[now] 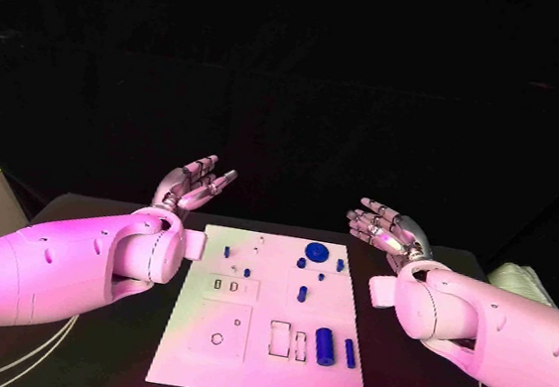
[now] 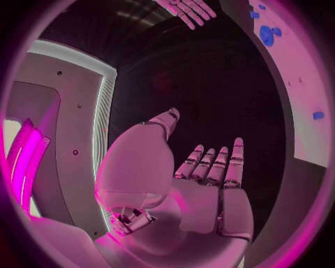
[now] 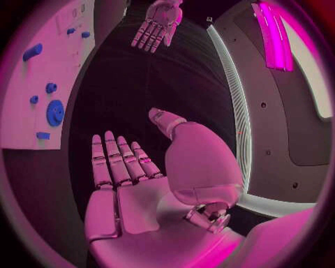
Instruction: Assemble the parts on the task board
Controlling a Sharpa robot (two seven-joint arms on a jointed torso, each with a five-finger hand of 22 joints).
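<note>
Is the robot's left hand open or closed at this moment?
Open. The silver left hand is raised beside the white task board, its fingers stretched apart and holding nothing.

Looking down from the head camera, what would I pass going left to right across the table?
Left hand → white task board with its blue parts, such as the round one → right hand.

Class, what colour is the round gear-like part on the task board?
Blue; the round gear-like part on the task board shows best in the right wrist view.
</note>
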